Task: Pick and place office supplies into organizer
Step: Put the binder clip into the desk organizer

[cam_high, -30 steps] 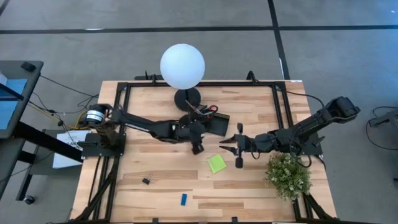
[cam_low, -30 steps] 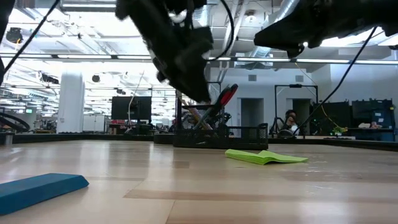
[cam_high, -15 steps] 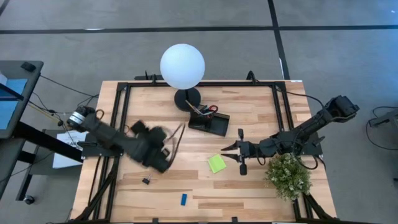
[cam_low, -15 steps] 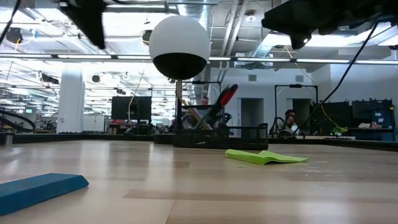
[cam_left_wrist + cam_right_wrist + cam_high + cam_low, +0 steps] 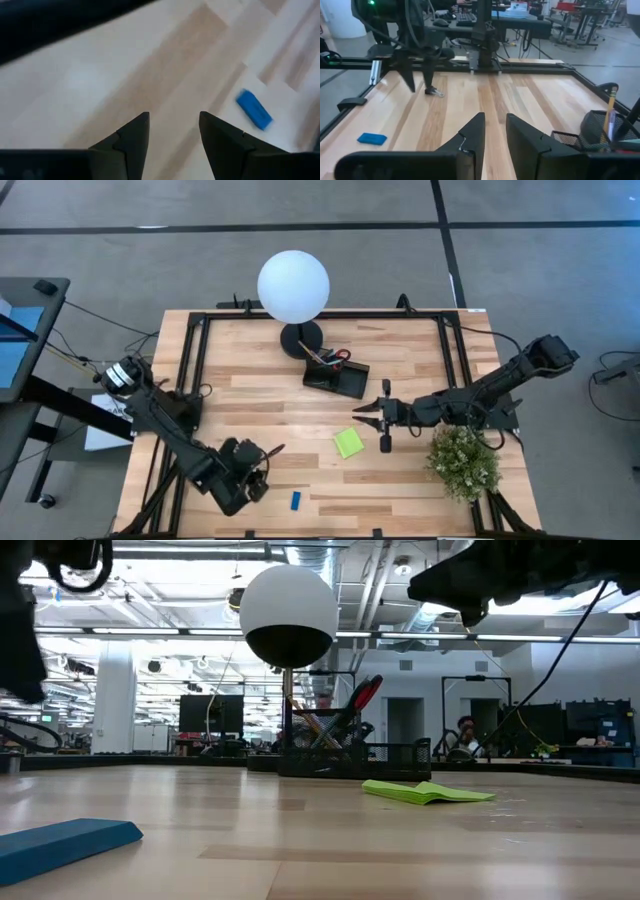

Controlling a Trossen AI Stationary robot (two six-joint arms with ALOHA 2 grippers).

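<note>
My left gripper [image 5: 247, 472] [image 5: 172, 122] hangs open over the table's near-left part, fingers pointing down. The right wrist view shows it [image 5: 417, 67] standing just beside a tiny black clip [image 5: 434, 91], apart from it. The small blue eraser [image 5: 296, 500] [image 5: 254, 109] [image 5: 65, 840] lies flat to its right. The lime-green sticky pad [image 5: 348, 442] [image 5: 425, 792] lies mid-table. My right gripper [image 5: 362, 413] [image 5: 494, 125] hovers open just above and beyond the pad. The black organizer [image 5: 336, 377] [image 5: 350, 752] holds red-handled scissors and pencils upright.
A white globe lamp [image 5: 293, 285] stands on its round black base just behind the organizer. A green potted plant [image 5: 463, 460] sits at the near-right, close under the right arm. Bare wood [image 5: 300, 420] lies between the organizer and the pad.
My left arm has swung fast from beside the organizer toward the table's near-left corner, and its gripper now points down by the black clip and the eraser. The supplies on the table have kept their places.
</note>
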